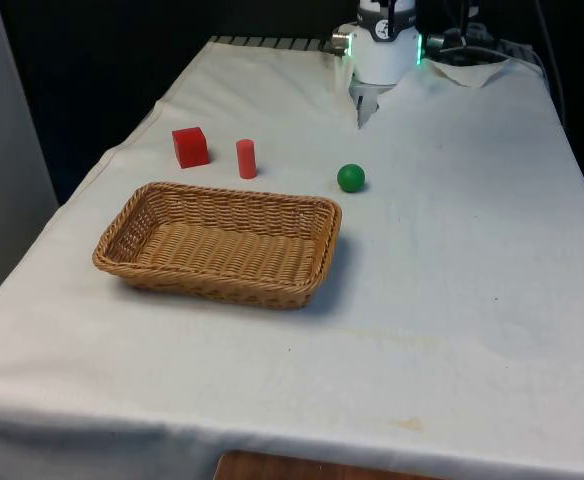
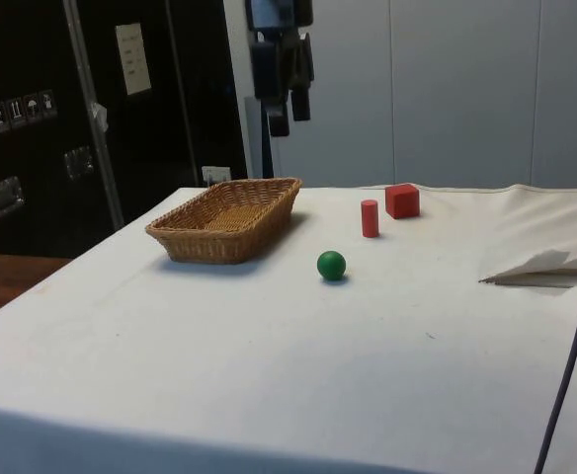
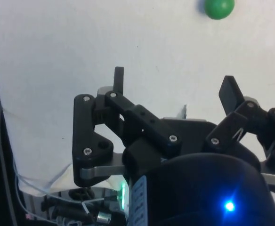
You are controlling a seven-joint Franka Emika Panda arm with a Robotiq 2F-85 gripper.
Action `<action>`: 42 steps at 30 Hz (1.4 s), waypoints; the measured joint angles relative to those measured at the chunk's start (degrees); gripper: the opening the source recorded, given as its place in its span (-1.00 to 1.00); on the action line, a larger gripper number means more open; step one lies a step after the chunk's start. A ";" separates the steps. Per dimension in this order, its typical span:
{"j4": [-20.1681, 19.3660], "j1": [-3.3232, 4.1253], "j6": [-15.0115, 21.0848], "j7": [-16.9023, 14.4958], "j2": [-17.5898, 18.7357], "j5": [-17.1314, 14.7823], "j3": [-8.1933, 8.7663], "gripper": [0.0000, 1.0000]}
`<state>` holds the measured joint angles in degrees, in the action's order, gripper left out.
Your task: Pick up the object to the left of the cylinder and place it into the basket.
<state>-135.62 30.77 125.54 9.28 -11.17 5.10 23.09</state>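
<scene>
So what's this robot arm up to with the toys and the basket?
Nothing is being handled yet. The gripper hangs open and empty above the white cloth. It is meant to take the red cube, which sits to the front view's left of the red cylinder, and put it into the empty wicker basket. A green ball lies untouched on the cylinder's other side.

Basket sits on bench. Behind basket, toward front view's left: cube. Cylinder just beside cube, also behind basket. Ball behind basket's far corner on front view's right.
</scene>
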 measured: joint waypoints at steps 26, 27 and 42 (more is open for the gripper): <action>-5.10 -0.52 11.80 -1.60 3.55 0.00 1.60 1.00; -5.21 -0.57 11.86 -1.83 3.61 0.00 1.83 1.00; -7.91 -0.80 15.41 -6.13 5.16 0.00 5.67 1.00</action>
<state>-143.53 29.97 140.95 3.15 -6.02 5.10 28.76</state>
